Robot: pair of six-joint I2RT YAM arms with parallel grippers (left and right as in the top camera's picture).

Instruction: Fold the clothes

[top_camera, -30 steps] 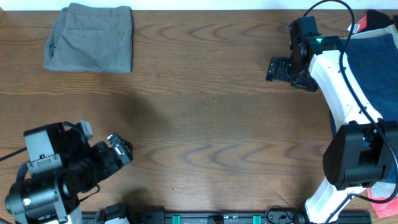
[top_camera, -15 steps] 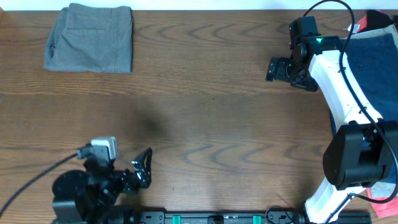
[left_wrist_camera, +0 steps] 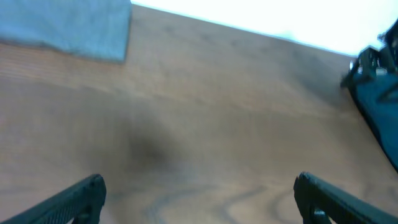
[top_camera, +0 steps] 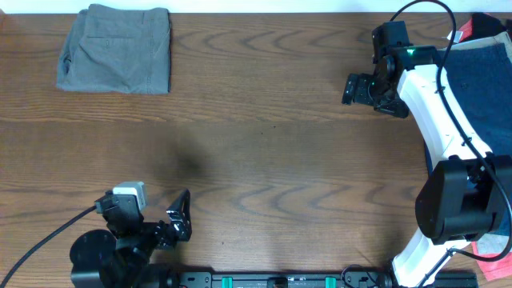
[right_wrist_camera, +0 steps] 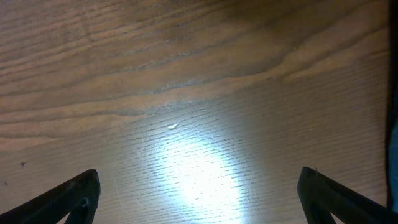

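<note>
Navy shorts (top_camera: 490,74) sit under the right arm (top_camera: 428,100), left gripper (top_camera: 182,216) and right gripper (top_camera: 353,88) gape empty, so a blind grab could bunch layers.

It looked like a robotics lab: a black arm (top_camera: 96,256) and a white arm (top_camera: 424,104) stood mounted at a wood-grain worktop (top_camera: 264,144), with a loose cable (top_camera: 48,236) and a black rail (top_camera: 272,280) along its near edge.
</note>
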